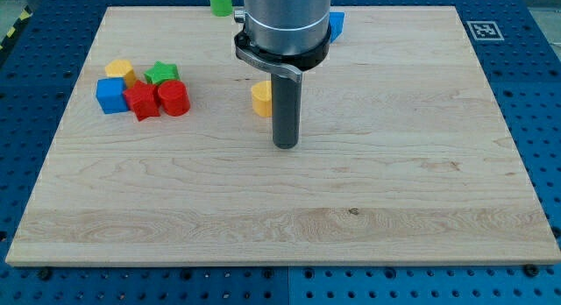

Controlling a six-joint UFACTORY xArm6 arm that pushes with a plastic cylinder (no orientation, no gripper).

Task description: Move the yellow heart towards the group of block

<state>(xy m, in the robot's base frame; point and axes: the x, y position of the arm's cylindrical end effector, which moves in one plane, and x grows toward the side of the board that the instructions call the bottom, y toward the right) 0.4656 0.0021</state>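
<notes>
The yellow heart (259, 98) lies on the wooden board near the middle top, partly hidden behind my rod. My tip (286, 145) rests on the board just right of and below the heart. A group of blocks sits at the view's left: a yellow block (119, 72), a green star (161, 74), a blue cube (110, 95), a red star (141, 102) and a red cylinder (173, 98), all close together.
A green block (220, 1) stands at the board's top edge left of the arm. A blue block (336, 24) peeks out at the arm's right. The board (394, 182) lies on a blue perforated table with a marker tag (484, 30) at top right.
</notes>
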